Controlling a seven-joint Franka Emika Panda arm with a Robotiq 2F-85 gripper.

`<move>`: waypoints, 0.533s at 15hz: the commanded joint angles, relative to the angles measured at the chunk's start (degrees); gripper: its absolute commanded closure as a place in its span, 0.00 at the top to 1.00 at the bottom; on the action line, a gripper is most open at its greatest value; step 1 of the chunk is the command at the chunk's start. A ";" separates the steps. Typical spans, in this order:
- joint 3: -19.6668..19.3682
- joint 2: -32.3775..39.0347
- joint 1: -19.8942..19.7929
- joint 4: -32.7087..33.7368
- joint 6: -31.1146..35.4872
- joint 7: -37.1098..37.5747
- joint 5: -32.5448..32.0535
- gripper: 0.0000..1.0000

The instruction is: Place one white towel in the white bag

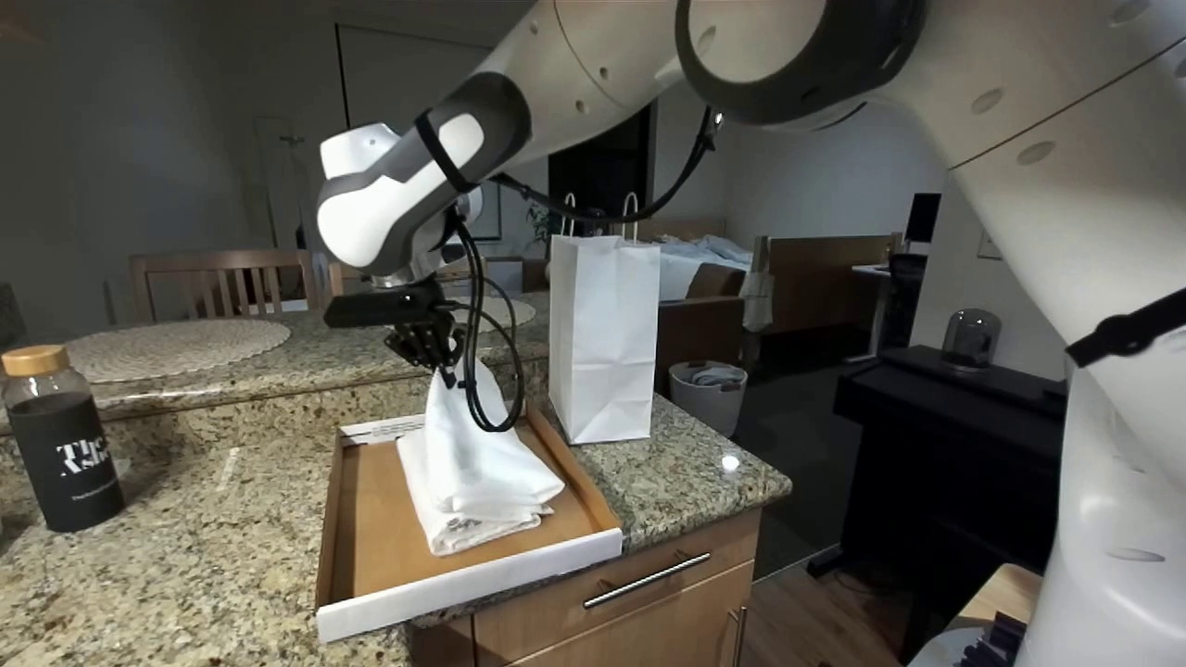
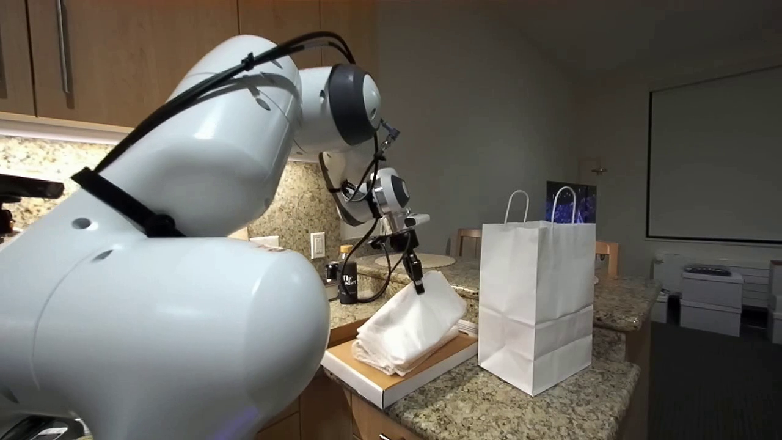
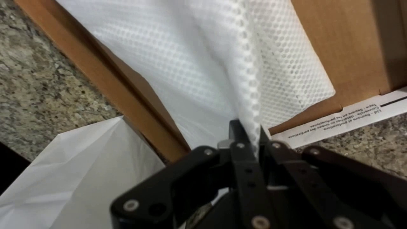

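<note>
Pinched at one edge, the white towel [image 1: 468, 445] rises from the cardboard tray [image 1: 473, 585] to my gripper [image 1: 449, 375]. The wrist view shows its honeycomb weave [image 3: 203, 79] running in between the fingers of the gripper [image 3: 249, 130], which is shut on it. The towel's lower part still rests on folded white cloth in the tray; I cannot tell whether that is a separate towel. Beside the tray, the white bag [image 2: 537, 305] stands upright with both handles raised. In the wrist view part of the bag [image 3: 95, 171] shows at lower left. The bag's inside is hidden.
A dark bottle [image 1: 65, 454] with a wooden cap stands on the granite counter beyond the tray. Behind the tray rises a stone ledge bearing a round woven mat [image 1: 176, 347]. The bag stands close to the counter's end. Black cables loop beside the gripper.
</note>
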 commanded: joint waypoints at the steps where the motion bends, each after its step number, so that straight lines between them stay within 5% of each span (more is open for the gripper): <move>1: 0.58 -10.10 2.52 -10.84 1.22 9.54 -8.89 0.08; 8: 6.55 -21.36 1.48 -17.75 -1.18 21.16 -20.45 0.08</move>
